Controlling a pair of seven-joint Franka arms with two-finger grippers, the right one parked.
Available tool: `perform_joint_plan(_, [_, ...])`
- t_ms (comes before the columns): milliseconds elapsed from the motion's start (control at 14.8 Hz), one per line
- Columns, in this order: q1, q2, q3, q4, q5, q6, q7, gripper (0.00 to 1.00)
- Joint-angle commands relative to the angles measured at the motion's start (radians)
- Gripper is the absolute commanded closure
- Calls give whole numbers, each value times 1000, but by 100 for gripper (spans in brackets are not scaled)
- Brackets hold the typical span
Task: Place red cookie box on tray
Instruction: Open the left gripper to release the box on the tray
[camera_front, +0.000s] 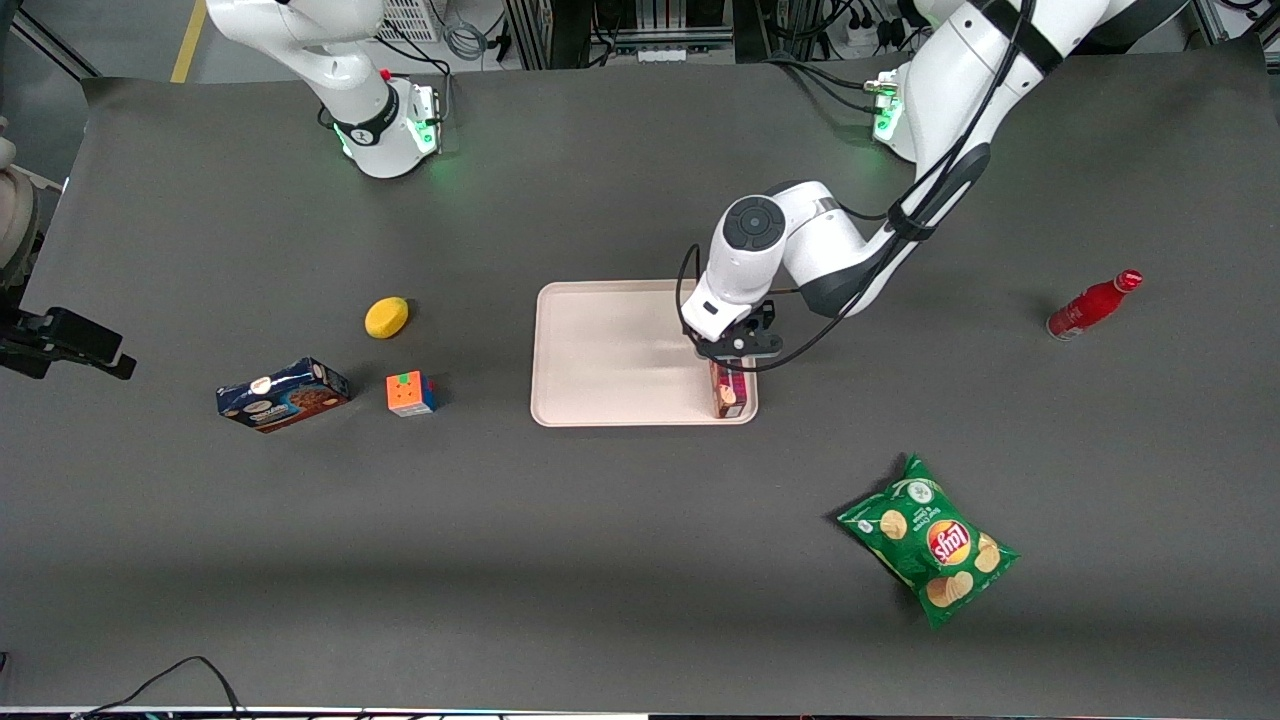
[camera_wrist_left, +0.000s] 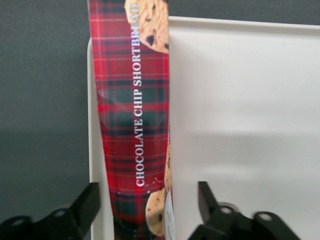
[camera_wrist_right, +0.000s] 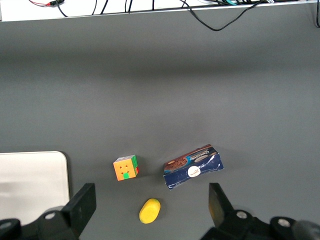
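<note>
The red cookie box (camera_front: 729, 392) has a red tartan pattern with cookie pictures. It rests on the pale pink-beige tray (camera_front: 610, 350), along the tray's rim toward the working arm's end and near the corner closest to the front camera. My left gripper (camera_front: 736, 352) is directly above the box. In the left wrist view the box (camera_wrist_left: 132, 110) runs between the two black fingers (camera_wrist_left: 89, 202) with a gap on each side, so the gripper (camera_wrist_left: 147, 192) is open around it. The tray (camera_wrist_left: 240, 100) lies under the box.
Toward the parked arm's end lie a blue cookie box (camera_front: 283, 394), a colour cube (camera_front: 411, 393) and a yellow fruit-like object (camera_front: 386, 317). A red bottle (camera_front: 1093, 304) lies toward the working arm's end. A green chips bag (camera_front: 928, 540) lies nearer the front camera than the tray.
</note>
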Motion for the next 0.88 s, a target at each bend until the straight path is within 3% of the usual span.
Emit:
perform_joint_plan(0, [-16, 9, 8, 24, 22, -7, -30, 0])
perform_joint_plan(337, [-5, -40, 5, 56, 21, -44, -15, 0])
perform_joint_plan(539, [-3, -134, -7, 152, -1, -258, 78, 0])
perform_joint_plan(607, [0, -158, -13, 195, -28, -343, 148, 0])
perform_joint_plan(809, [3, -247, 23, 355, -201, -564, 360, 0])
